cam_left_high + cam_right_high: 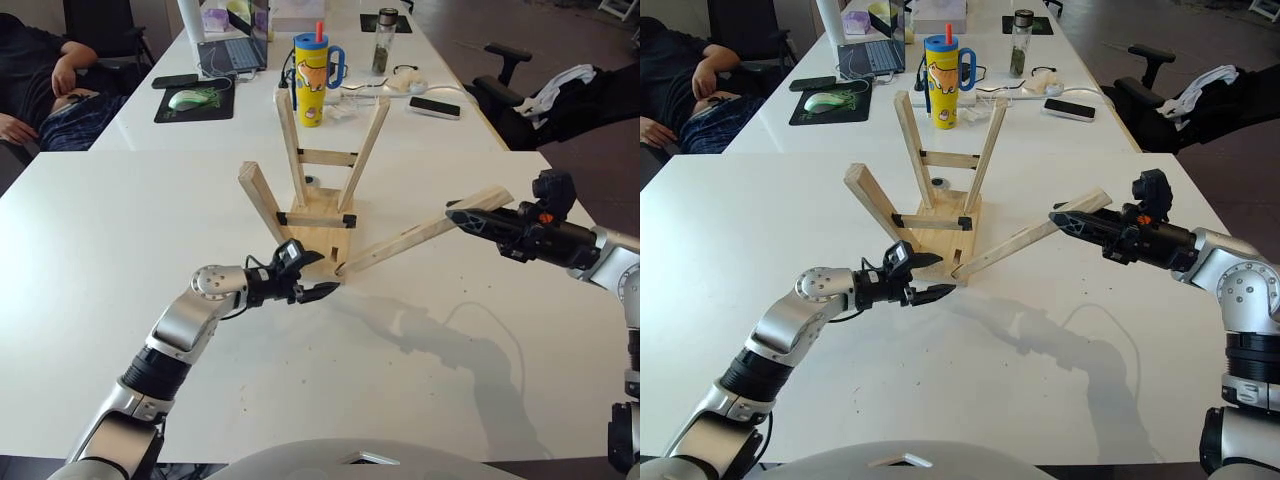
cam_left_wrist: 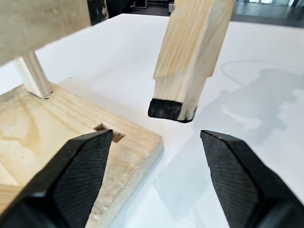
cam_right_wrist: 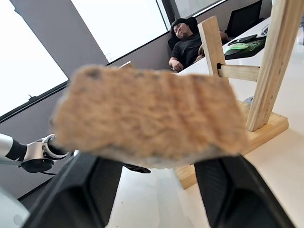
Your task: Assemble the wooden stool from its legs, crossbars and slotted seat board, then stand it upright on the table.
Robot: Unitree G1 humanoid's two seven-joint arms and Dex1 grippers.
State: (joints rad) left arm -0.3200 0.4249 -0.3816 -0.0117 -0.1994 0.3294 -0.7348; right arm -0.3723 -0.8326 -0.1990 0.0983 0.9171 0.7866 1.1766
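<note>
Pale wood all over the white table [image 1: 120, 300] right now. The seat board [image 1: 318, 232] lies flat near the middle, underside up, with three legs standing out of it. Two rear legs [image 1: 291, 150] lean away from each other, tied by a crossbar [image 1: 328, 157] partway up, and a third leg [image 1: 262, 200] tilts out to the robot's left.

Over on the right, the right gripper [image 1: 468, 218] has the fourth leg [image 1: 420, 238] clamped near its upper end. In the right wrist view the leg's rough end grain [image 3: 147, 118] sits squeezed between the two dark fingers [image 3: 85, 190]. That leg slopes down and left, and its black-capped foot [image 2: 173, 110] hangs just beside the board's near right corner, not in it. An open slot [image 2: 107, 137] shows in that corner.

The left gripper [image 1: 318, 275] hovers low at the same corner with its jaws spread wide and nothing in them. One finger [image 2: 76, 171] is over the board's edge, the other is out over bare table, and the leg's foot shows between them, farther off.

Behind, a second white table [image 1: 150, 130] butts up against this one. It carries a laptop [image 1: 232, 50], a green mouse [image 1: 188, 99] on a black mat, a yellow tumbler [image 1: 311, 80] with a blue handle, a glass jar [image 1: 385, 40] and a phone [image 1: 434, 106]. A black office chair [image 1: 500, 70] stands off to the right on dark flooring.
</note>
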